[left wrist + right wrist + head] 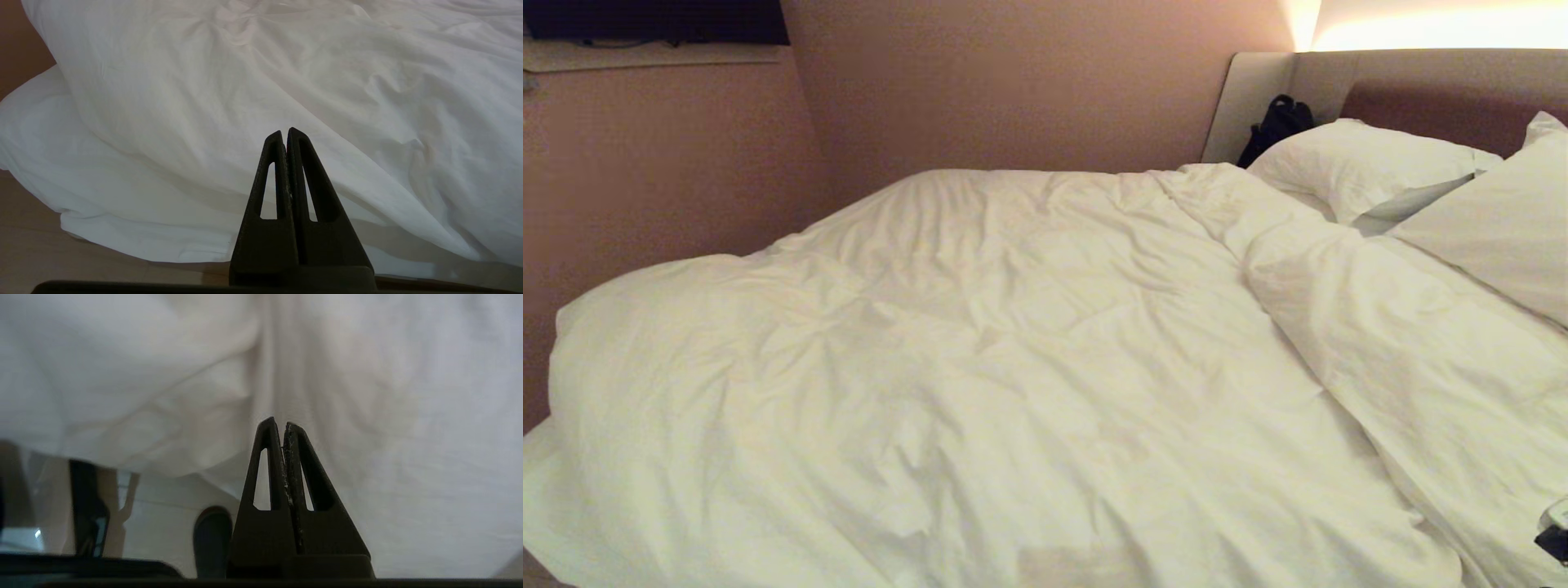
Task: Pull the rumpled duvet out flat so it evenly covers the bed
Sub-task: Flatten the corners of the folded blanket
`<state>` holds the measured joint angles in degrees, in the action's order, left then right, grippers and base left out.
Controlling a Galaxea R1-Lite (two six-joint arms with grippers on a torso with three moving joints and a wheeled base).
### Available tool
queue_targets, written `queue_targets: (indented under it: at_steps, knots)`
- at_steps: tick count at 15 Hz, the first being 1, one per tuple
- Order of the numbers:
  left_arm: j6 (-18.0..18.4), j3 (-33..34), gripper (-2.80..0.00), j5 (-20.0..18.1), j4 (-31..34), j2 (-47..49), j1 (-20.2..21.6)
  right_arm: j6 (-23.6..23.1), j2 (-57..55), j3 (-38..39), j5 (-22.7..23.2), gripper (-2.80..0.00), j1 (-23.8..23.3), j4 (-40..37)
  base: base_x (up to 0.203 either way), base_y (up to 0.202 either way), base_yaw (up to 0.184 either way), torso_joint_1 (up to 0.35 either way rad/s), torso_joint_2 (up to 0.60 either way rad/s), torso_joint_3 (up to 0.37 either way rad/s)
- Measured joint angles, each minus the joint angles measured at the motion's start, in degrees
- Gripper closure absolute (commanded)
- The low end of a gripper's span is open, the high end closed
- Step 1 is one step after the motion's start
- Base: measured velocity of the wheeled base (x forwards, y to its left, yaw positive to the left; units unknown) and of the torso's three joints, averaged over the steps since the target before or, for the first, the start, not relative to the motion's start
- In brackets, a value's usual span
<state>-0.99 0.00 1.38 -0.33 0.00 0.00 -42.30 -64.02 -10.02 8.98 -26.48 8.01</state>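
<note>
The white puffy duvet lies wrinkled over most of the bed, with a thick folded ridge running along its right side below the pillows. The bed's padded headboard is at the back right. My left gripper is shut and empty, held low before the duvet's hanging edge, where the white sheet shows beneath. My right gripper points at the duvet close up, its fingers a narrow slit apart with no cloth between them. Only a dark bit of the right arm shows in the head view.
Two white pillows lean at the headboard, with a black bag in the corner behind them. A pinkish wall runs along the bed's far side. Wooden floor lies below the bed edge. Dark robot parts show beside the right gripper.
</note>
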Motion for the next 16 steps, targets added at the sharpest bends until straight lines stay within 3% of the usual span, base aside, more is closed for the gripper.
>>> queue_targets:
  at_steps: [8, 12, 16]
  knots:
    - [0.02, 0.00, 0.00, -0.01, 0.02, 0.00, 0.00, -2.24, -8.03, -0.89, -2.94, -2.80, 3.59, 2.67, 0.000, 0.000, 0.000, 0.000, 0.00, 0.000]
    - [0.02, 0.00, 0.00, 0.00, 0.02, 0.00, 0.00, -3.77, -9.43, -1.02, -6.65, -2.80, 7.78, 3.73, 0.000, 0.000, 0.000, 0.000, 0.00, 0.000]
    - [0.05, 0.00, 0.00, -0.01, 0.01, 0.00, 0.00, -5.82, -10.81, -1.17, -10.31, -2.80, 8.99, 4.46, 0.000, 0.000, 0.000, 0.000, 0.00, 0.000]
